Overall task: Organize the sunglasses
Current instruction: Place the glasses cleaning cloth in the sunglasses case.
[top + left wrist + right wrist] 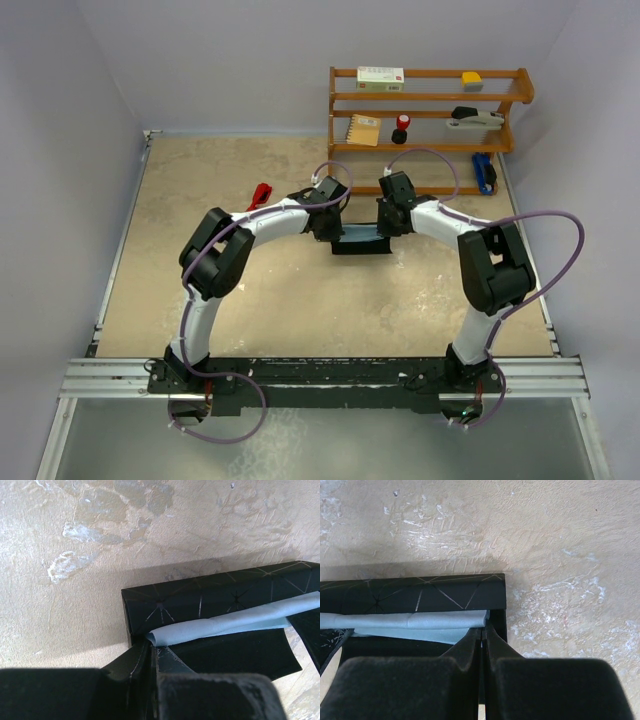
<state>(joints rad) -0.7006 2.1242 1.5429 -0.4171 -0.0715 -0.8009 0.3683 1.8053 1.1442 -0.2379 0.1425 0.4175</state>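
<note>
While the sunglasses [260, 193] are lying apart, left gripper [152, 650] and right gripper [482, 635] are resting fully closed at ends of the black case [360, 247]; grip unclear

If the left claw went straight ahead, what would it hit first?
Probably the light blue cloth, its rolled end at the tips of the shut left gripper; then the wall of the black case behind it. Contact is unclear.

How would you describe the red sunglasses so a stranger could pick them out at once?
Start at the beige table with the wooden shelf at its far right. Look left of, and a little beyond, the black case at the centre: the sunglasses lie there. They are the only bright red thing on the tabletop, smaller than the case.
</note>
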